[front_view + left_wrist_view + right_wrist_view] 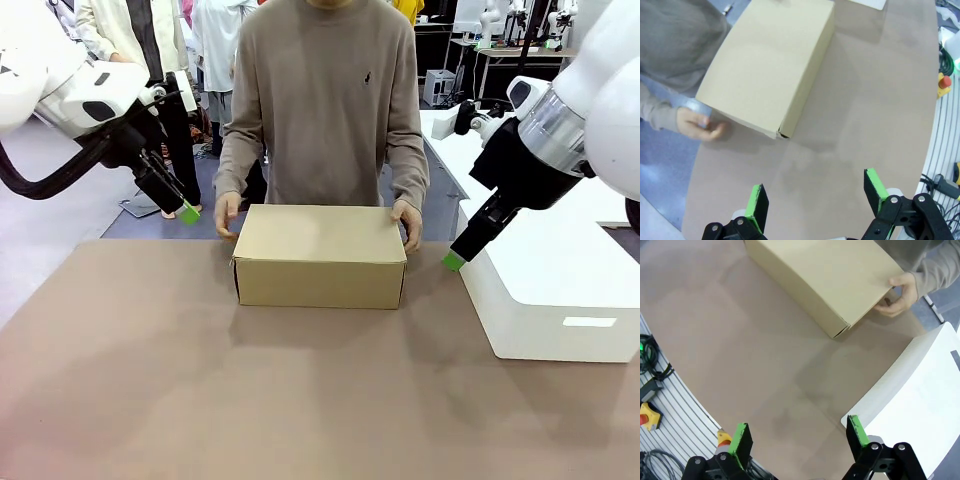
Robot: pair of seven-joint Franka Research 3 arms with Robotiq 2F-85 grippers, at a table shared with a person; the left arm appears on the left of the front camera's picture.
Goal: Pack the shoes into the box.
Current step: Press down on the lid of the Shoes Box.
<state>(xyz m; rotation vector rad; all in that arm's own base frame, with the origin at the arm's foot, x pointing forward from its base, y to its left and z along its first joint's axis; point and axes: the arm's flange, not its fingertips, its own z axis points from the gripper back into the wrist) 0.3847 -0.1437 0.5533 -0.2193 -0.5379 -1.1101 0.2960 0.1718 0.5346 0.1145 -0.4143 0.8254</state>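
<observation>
The tan cardboard box (320, 255) (769, 61) (825, 276) stands shut at the far middle of the table. The person behind it holds it with a hand (407, 222) (899, 294) at its right end and has the other hand near its left end. The shoes are out of view. My left gripper (185, 212) (815, 192) hovers open above the table's far left edge, left of the box. My right gripper (455, 260) (799, 432) hangs open just right of the box, with nothing between its fingers.
A large white rectangular box (545, 290) (920, 400) sits on the table at the right, close under my right arm. The brown table (250, 400) spreads wide in front of the tan box. Other people stand behind, far off.
</observation>
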